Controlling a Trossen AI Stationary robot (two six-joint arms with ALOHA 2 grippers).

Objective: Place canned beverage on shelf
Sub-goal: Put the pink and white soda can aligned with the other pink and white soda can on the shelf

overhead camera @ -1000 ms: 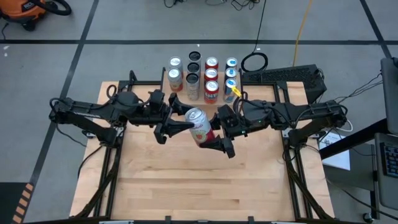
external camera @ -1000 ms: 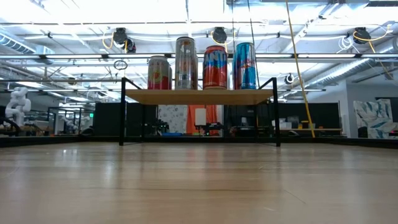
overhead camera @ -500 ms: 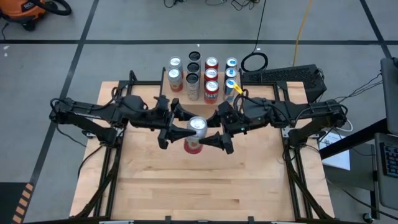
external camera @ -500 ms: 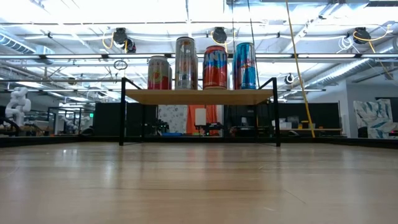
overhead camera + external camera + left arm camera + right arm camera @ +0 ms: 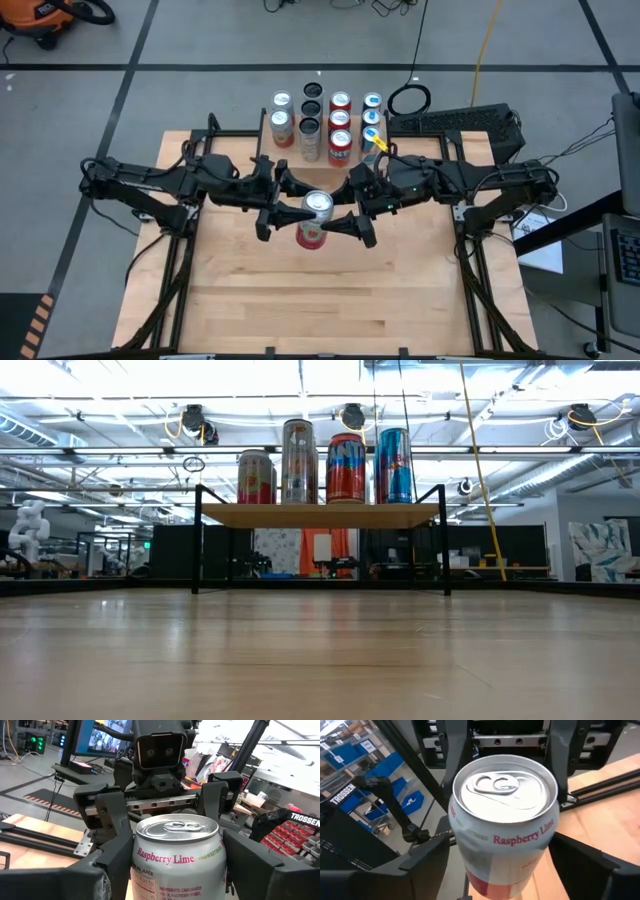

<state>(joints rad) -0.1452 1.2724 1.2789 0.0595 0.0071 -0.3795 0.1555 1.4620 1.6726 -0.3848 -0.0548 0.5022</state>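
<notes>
A white and red canned beverage [image 5: 312, 222], labelled Raspberry Lime, stands upright in the air over the middle of the wooden table, above what the low view takes in. My left gripper [image 5: 300, 204] reaches it from the left and my right gripper [image 5: 333, 212] from the right, the left shut on it, the right still closing around it. The shelf [image 5: 320, 515], a light board on thin black legs, stands at the table's far edge. Several cans [image 5: 325, 128] stand upright on it. My left gripper pinches the can's side wall [image 5: 142, 870] between its two fingers, below the rim. The fingers come in level from the table's left. The can stands upright, lifted clear of the table. My right gripper has its two fingers at opposite sides of the can's wall [image 5: 457, 845], below the rim. It comes from the table's right, slanting a little downward. Its fingers stand opposite my left gripper's, around the same upright can.
A black keyboard [image 5: 455, 122] and a cable coil [image 5: 408, 98] lie beyond the table's far right corner. Black frame rails [image 5: 170, 270] run along both table sides. Bare wooden tabletop [image 5: 320, 300] stretches toward the near edge.
A second ago the can leaned with its top toward the far left; it has been brought upright between the two grippers. My right gripper's fingers have hardly moved. Over the last half second the can has stayed where it is.
</notes>
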